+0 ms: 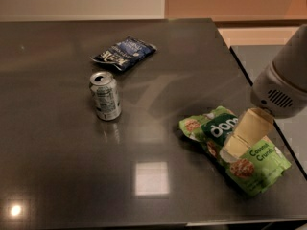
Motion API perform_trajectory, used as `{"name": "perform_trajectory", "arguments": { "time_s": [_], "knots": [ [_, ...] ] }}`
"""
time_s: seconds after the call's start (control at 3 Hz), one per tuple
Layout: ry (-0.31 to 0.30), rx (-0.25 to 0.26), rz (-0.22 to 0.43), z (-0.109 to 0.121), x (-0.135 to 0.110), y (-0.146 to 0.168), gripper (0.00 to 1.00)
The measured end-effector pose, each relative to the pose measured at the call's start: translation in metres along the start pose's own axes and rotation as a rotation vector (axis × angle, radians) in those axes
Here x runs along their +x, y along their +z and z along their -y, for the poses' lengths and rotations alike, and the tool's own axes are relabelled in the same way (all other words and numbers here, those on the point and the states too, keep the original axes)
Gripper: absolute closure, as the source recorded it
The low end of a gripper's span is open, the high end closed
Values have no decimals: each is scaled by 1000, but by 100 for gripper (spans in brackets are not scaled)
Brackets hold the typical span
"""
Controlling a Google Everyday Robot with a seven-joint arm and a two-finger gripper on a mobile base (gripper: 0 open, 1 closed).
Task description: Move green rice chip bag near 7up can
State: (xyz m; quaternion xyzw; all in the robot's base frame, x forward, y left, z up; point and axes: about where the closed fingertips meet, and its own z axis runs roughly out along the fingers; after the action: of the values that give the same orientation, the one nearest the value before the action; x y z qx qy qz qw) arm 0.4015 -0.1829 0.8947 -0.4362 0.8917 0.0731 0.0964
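Observation:
The green rice chip bag (256, 169) lies flat on the dark table (57, 166) at the front right, with its dark green patch facing up. The 7up can (105, 96) stands upright left of centre, well apart from the bag. My gripper (236, 146) comes in from the right on a grey-white arm (283, 83). It points down over the middle of the green bag and covers part of it. I cannot tell whether it touches the bag.
A small dark blue snack bag (123, 52) lies behind the can. The table's right edge (240, 66) runs close past the green bag, with floor beyond it. Bright light reflections show on the tabletop near the front.

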Motion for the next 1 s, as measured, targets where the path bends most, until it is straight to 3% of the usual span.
{"name": "perform_trajectory", "arguments": {
  "time_s": [0.33, 0.67, 1.0],
  "knots": [
    [97, -21, -47, 0, 23, 15, 0],
    [146, -29, -72, 0, 36, 22, 0],
    [168, -1, -190, -3, 56, 42, 29]
  ]
}}
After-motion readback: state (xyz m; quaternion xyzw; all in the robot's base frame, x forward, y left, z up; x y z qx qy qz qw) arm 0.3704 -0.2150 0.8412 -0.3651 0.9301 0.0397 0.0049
